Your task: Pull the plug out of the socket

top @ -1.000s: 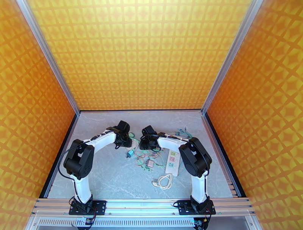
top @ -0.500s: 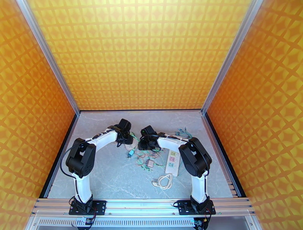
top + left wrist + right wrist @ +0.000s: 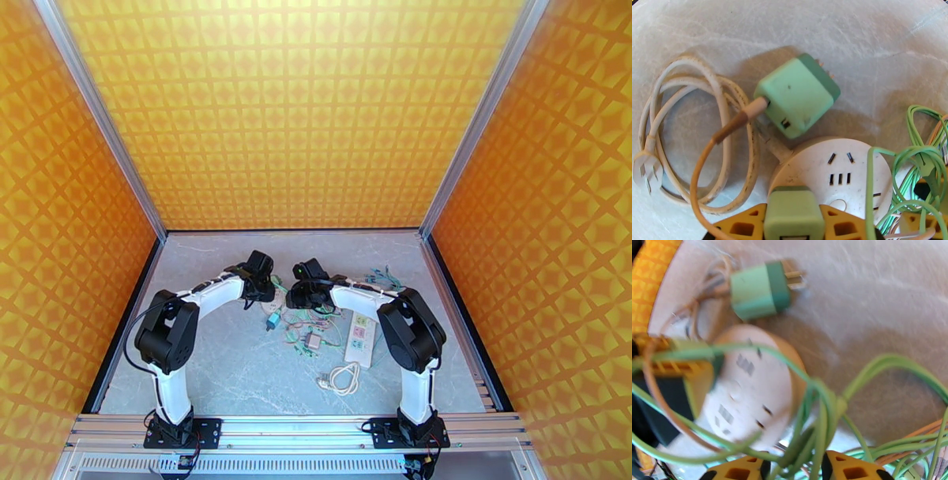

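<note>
The left hand was clamped on the green plug in the round white socket on the tabletop, seemingly to pull it free, while the right hand straddled green cables, its grip unclear.

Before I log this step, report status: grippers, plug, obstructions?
Left gripper clamps green plug on round white socket. Right gripper astride green cables, grip unclear. Cables drape socket.

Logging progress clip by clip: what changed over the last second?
The left tool drew in around the green plug on the round socket, its wrist edging slightly farther from the bases. The right tool shifted a little leftward. The power strip, loose teal plug and coiled cord lie as before.
</note>
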